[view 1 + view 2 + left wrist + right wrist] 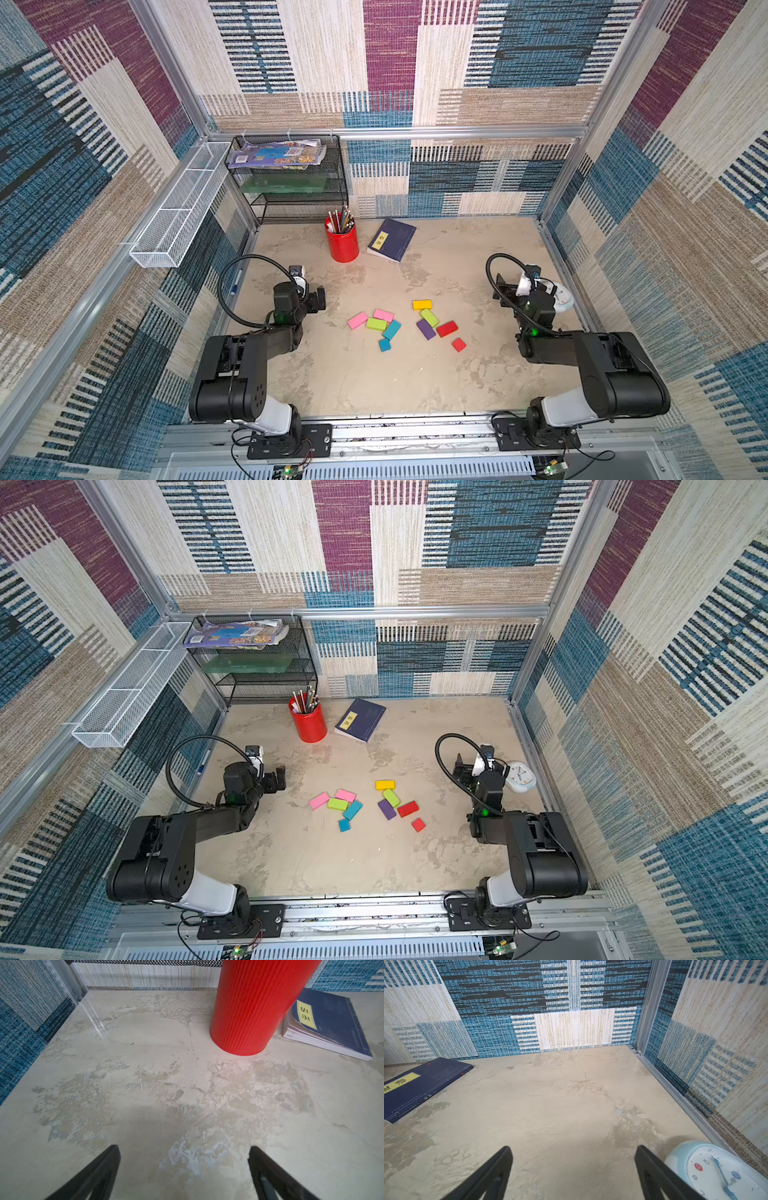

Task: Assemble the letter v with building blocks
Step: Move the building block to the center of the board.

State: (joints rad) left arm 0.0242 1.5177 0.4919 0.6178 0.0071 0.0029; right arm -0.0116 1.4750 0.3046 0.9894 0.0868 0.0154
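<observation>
10 building blocks (376,324) lie scattered in 2 clusters at the centre of the table (374,386). The left gripper (184,1147) and right gripper (573,1146) hover by its side edges, jaws spread wide, holding nothing

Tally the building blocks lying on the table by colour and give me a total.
pink blocks: 2
lime green blocks: 2
teal blocks: 2
red blocks: 2
yellow block: 1
purple block: 1
Total: 10
</observation>
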